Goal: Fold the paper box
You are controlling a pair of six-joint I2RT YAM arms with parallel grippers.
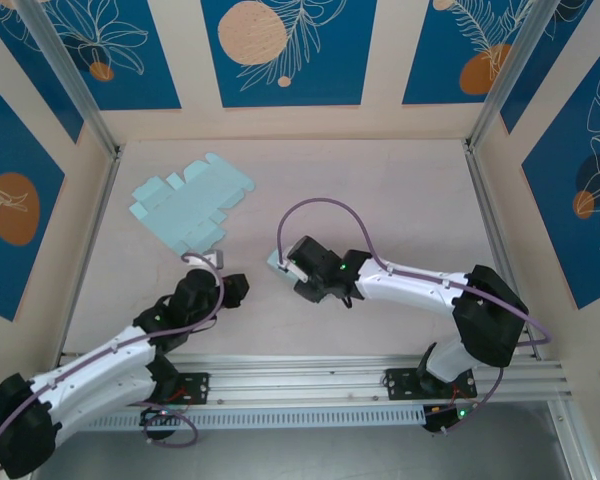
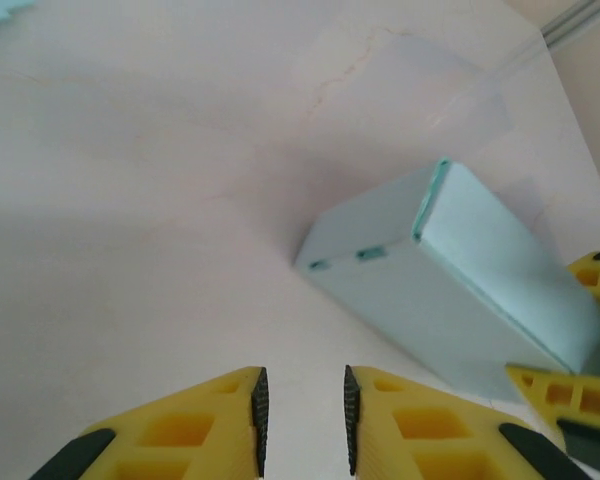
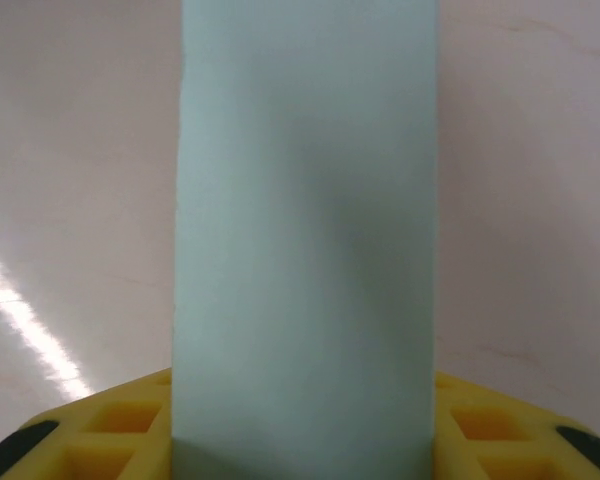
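Note:
A pale blue folded paper box (image 1: 277,262) is held above the table near the middle. My right gripper (image 1: 288,268) is shut on it from the right. In the right wrist view the box (image 3: 305,220) stands between the yellow fingers (image 3: 110,420), which touch both its sides. In the left wrist view the same box (image 2: 450,290) lies ahead to the right, its closed end with tab slots facing me. My left gripper (image 2: 302,415) stands a short way left of the box (image 1: 242,290), jaws a little apart with nothing between them.
A flat, unfolded pale blue box sheet (image 1: 190,205) lies at the back left of the table. Aluminium posts (image 1: 75,90) frame the sides, and a rail (image 1: 380,375) runs along the near edge.

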